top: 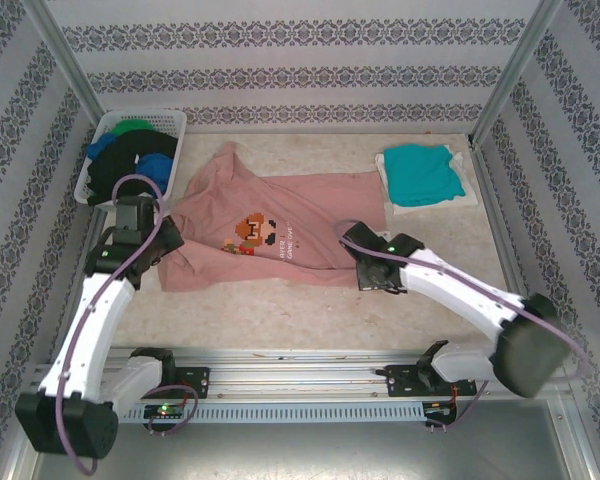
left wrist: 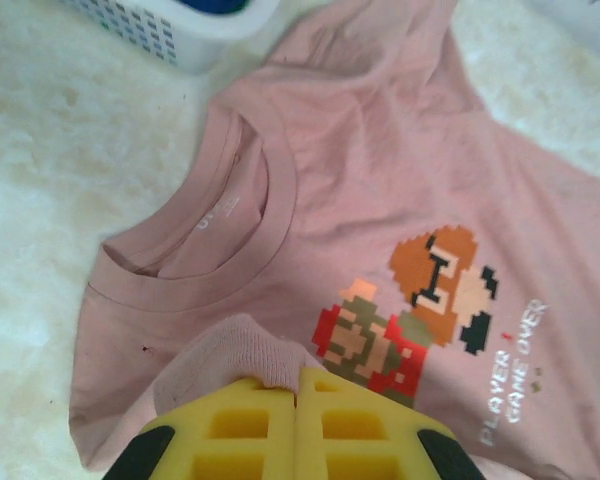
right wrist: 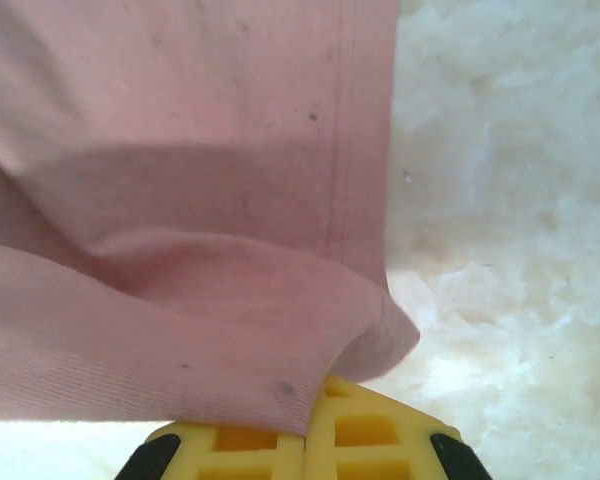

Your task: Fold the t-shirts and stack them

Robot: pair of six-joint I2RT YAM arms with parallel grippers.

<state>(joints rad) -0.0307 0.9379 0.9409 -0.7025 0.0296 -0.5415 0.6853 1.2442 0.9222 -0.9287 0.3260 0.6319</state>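
The pink shirt (top: 280,230) looks light and floppy, so I'd grab edges: left gripper (left wrist: 296,388) pinches its near-left edge, right gripper (right wrist: 308,405) pinches the right hem.

"PLAYER GAME OVER" on pink t-shirt (left wrist: 380,150)

Lab test booth — aluminium frame (top: 515,75), patterned wall panels (top: 300,60).

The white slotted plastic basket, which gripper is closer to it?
Left. The left gripper pinches the salmon-pink t-shirt just in front of the basket; the right gripper grips its hem, far to the right.
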